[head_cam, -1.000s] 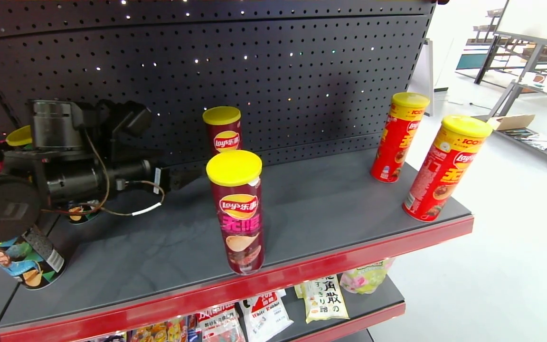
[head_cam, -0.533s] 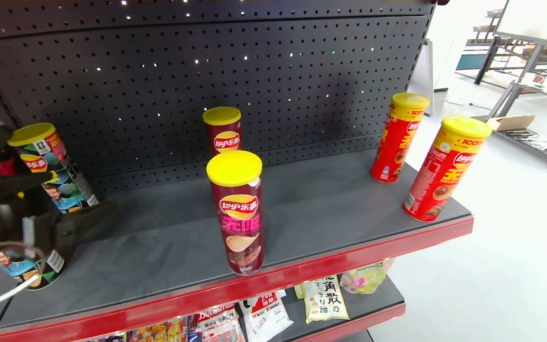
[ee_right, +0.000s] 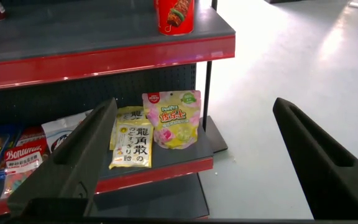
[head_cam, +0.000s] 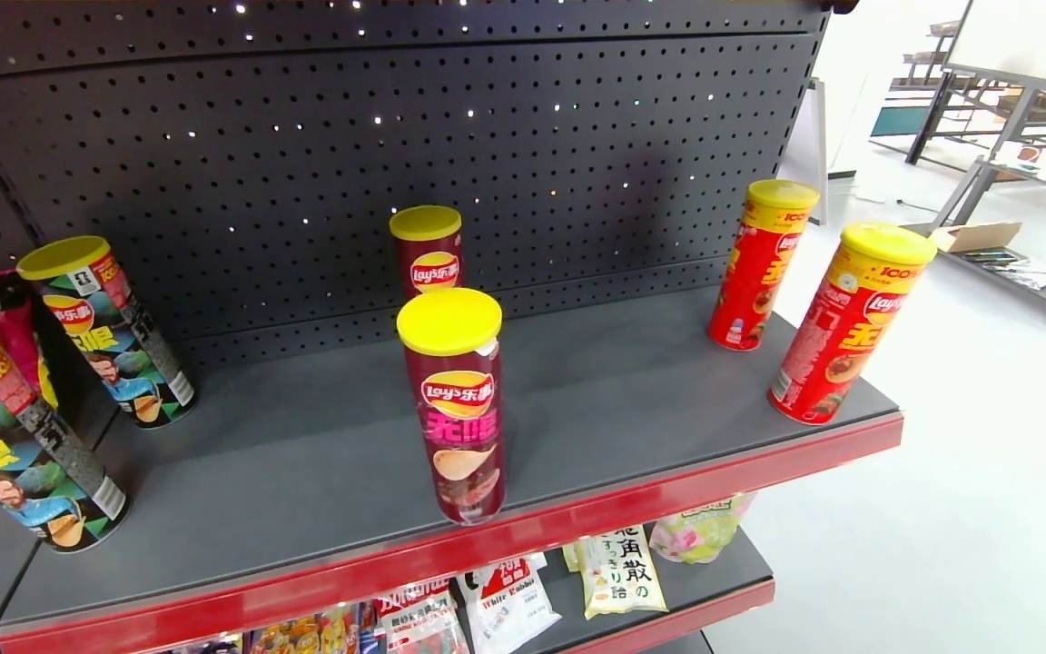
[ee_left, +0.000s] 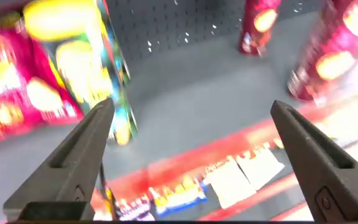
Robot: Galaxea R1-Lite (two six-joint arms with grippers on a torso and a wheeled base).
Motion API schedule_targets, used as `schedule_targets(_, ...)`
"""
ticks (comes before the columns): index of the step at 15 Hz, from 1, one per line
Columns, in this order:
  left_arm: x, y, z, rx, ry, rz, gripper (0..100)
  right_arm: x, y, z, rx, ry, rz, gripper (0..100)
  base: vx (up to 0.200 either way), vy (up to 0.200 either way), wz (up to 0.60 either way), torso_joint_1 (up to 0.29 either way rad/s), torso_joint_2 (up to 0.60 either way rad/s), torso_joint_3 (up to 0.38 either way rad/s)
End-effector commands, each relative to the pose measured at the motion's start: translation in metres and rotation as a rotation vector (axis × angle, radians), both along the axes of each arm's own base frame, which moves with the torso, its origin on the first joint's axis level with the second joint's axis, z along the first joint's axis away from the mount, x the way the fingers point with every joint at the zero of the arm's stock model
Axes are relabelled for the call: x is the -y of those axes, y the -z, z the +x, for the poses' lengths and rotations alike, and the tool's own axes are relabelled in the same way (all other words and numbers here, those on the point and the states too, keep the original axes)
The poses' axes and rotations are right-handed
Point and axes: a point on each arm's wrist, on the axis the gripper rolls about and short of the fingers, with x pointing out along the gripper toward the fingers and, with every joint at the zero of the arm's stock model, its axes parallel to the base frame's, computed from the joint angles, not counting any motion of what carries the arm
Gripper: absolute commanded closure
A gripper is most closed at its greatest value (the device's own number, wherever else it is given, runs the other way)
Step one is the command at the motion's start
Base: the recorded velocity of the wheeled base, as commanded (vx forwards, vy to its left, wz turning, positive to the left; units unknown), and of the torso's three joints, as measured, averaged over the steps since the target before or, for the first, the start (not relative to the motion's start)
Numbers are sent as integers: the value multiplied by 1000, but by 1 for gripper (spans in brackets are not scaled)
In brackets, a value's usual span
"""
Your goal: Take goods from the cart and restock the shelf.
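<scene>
Left fingers (ee_left: 73,162): wide open, empty. Right fingers (ee_right: 73,162): same, wide open, nothing held.

The left ones sit off the near edge of the shelf (head_cam: 305,454) at its left end. A patterned can (ee_left: 98,68) is close beside one finger; too blurred to tell if they touch. The right ones hang lower, facing the lower shelf (ee_right: 154,177) and its snack bags (ee_right: 169,118).

Step, my read: I'm between cans, both sides free and stock standing. The next move calls for going to the cart, taking a can round its body, carrying it upright and setting it base-down on a bare patch. There's open room on either side of the centre pair.

Stock on the shelf, each pair one near and one far:
- Left: near-left can (head_cam: 24,436), far-left can (head_cam: 101,331).
- Centre: near maroon can (head_cam: 455,404), far maroon can (head_cam: 428,250).
- Right: near red can (head_cam: 850,322), far red can (head_cam: 764,263).

All stand on their bases, long axis vertical, yellow lids up, labels facing the near side. The pairs are well apart.
</scene>
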Motion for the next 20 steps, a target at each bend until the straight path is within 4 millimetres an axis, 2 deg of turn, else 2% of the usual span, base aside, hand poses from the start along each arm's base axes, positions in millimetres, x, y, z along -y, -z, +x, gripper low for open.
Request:
schedule_targets(1,-2,27,-22,82,8,-60,0,0,0,0,-2,0,-1,0,0,0,0,0,0,0)
schedule_targets(4,-2,30,-20,72,-6,-145,0,0,0,0,-2,-1,-1,0,0,0,0,0,0,0)
schedule_targets(8,-2,36,-18,50,-26,-123,0,0,0,0,-2,0,-5,0,0,0,0,0,0,0)
schedule_targets(15,-2,41,-16,33,-30,-106,0,0,0,0,-2,-1,-5,0,0,0,600,1,4,1)
schedule_targets(20,-1,49,-12,5,-26,-104,0,0,0,0,-1,-3,-7,0,0,0,0,0,0,0)
